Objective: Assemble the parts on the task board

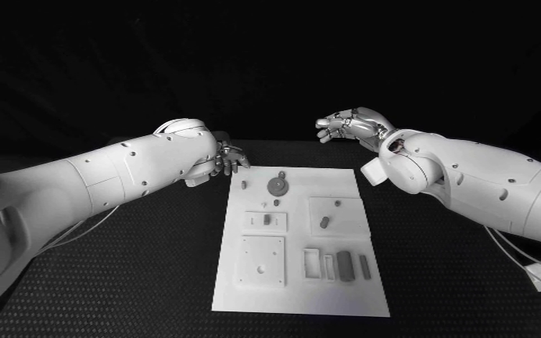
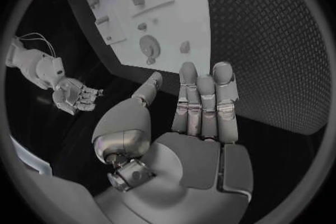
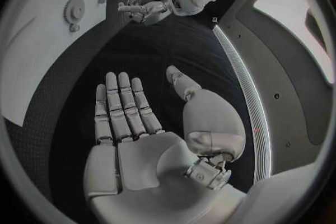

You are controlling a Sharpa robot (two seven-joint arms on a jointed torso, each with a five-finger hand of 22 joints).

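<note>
Silver fingers of the left hand [image 2: 199, 123] were seen partly curled and side by side, the thumb set apart, with nothing held. That hand [image 1: 226, 159] was placed just beside the far left corner of the task board [image 1: 295, 291], over the table [image 1: 135, 275], without touching the board. The right hand [image 3: 140, 123] was found flat and unclenched, its fingers extended together and the thumb spread away, and nothing was gripped in it. From the head view the right hand [image 1: 352, 127] was held raised beyond the far right corner of the task board, clear of it.

The white task board was laid lengthwise in the middle of the black table, between the two arms. On the board, near its far end, a round gear-like part [image 1: 277, 185] was seated, with a small peg [image 1: 245, 184] beside it toward the board's left edge. Further toward the near end, a small part [image 1: 267, 218] was set in a raised block at the board's left, and another small part [image 1: 324, 221] lay in a block at its right. At the near right corner of the board, a dark oblong part [image 1: 345, 265] and a slimmer one [image 1: 364, 267] were lying in a row of slots.
</note>
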